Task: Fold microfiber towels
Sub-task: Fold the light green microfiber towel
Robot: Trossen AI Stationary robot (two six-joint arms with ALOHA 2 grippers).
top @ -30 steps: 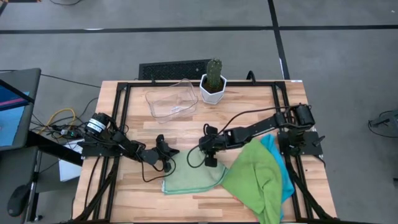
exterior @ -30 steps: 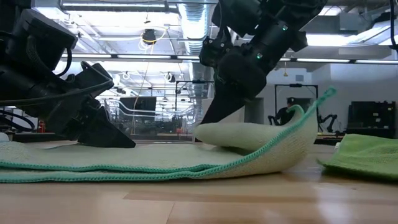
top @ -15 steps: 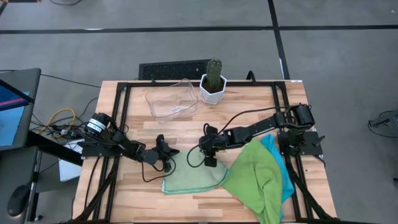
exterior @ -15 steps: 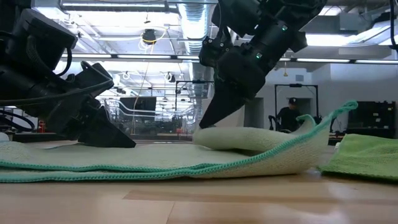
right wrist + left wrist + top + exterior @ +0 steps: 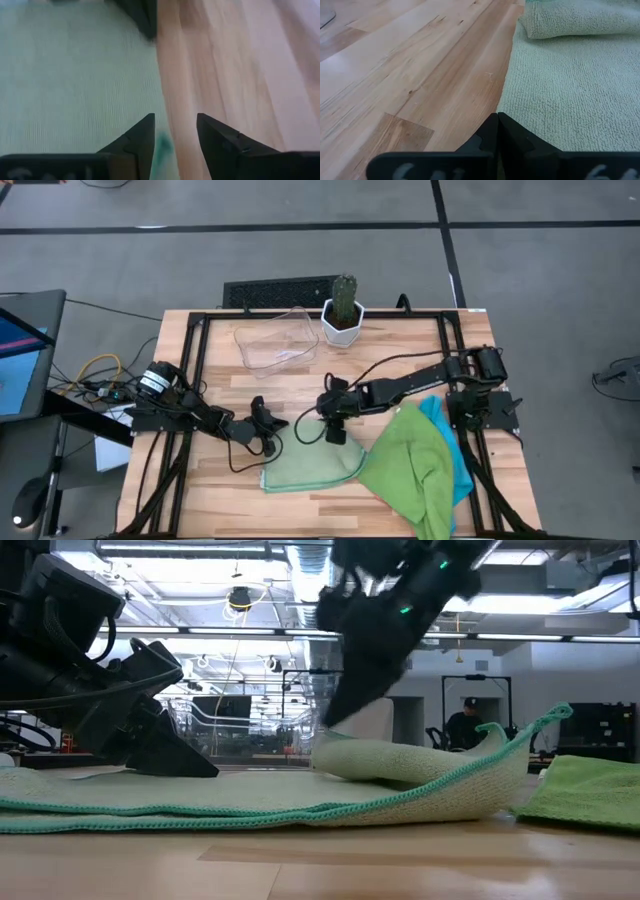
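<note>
Lifted clear of the pale towel (image 5: 312,466) it just folded over, the right tool (image 5: 334,432) now hangs released above the fold, while the left tool (image 5: 268,442), clenched, pins the towel's far edge to the surface (image 5: 210,490), so smoothing or a second fold seems next.

The bright green towel (image 5: 415,470) covered most of the cyan towel (image 5: 447,442). The high view's lower edge cut both off. The right gripper (image 5: 345,710) showed blurred in the low view.
</note>
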